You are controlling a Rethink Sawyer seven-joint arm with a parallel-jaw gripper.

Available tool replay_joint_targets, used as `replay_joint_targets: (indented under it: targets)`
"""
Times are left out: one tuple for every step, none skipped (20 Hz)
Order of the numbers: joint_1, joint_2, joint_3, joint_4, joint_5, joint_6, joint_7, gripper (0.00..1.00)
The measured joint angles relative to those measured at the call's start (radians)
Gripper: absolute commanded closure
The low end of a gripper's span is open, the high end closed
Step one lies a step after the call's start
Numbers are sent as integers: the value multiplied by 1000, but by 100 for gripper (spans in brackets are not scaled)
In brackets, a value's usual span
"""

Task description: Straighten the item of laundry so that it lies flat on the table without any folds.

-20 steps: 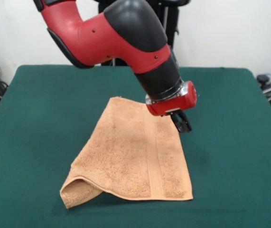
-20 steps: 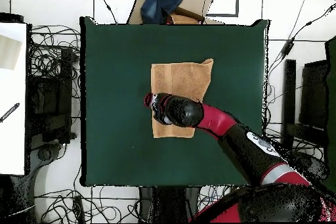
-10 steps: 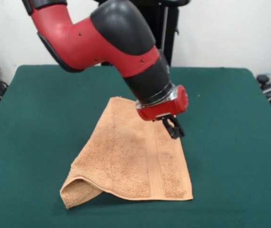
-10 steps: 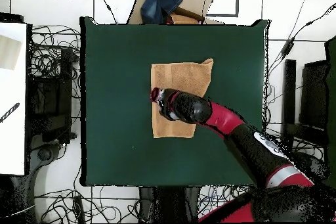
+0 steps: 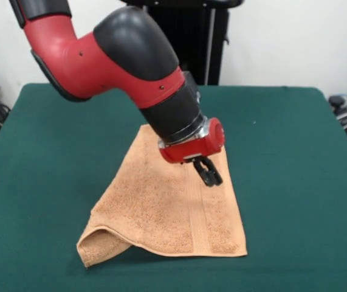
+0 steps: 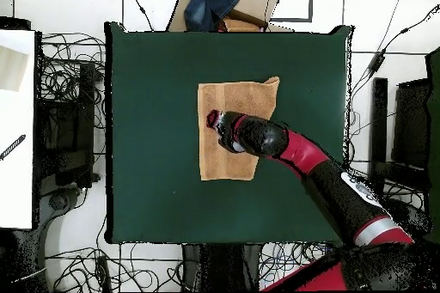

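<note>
- The arm (image 5: 118, 58) reached down over the towel (image 5: 161, 207), with the gripper (image 5: 208, 175) hanging just above the cloth near the woven band (image 5: 197, 213).
- The gripper's tips looked close together, with nothing between them; whether they touched the towel could not be told from the front view.
- In the overhead view the gripper (image 6: 214, 120) sat over the towel (image 6: 236, 100), near one long edge and about midway along it.
- The towel lay on the table (image 5: 295, 182) directly below the gripper, spreading out from it toward the front camera.
- Most of the towel was flat, but the corner (image 5: 94, 243) farthest from the gripper in the front view, opposite the band side, was curled over on itself, making a raised fold.
- The band ran from beneath the gripper straight down to the near hem.
- In the overhead view the table (image 6: 146, 135) extended well beyond the towel on every side of the gripper.
- Cables (image 6: 73, 75) lay on the floor round the table, and a cardboard box (image 6: 249, 2) stood past the table edge opposite the arm's base.
</note>
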Motion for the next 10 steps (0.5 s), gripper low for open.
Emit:
replay_joint_targets:
  targets:
    - [-3,4,0,-3,-6,0,0,100]
    - [-5,8,0,-5,-10,0,0,100]
    - [-9,14,0,-8,-18,0,0,100]
    - [-14,22,0,-11,-28,0,0,100]
    - [-17,28,0,-12,-36,0,0,100]
    - [-19,32,0,-13,-43,0,0,100]
    - [-20,36,0,-14,-47,0,0,100]
    - [-22,47,0,-17,-55,0,0,100]
    - [-23,56,1,-19,-62,0,0,100]
    - [-24,62,1,-20,-66,0,0,100]
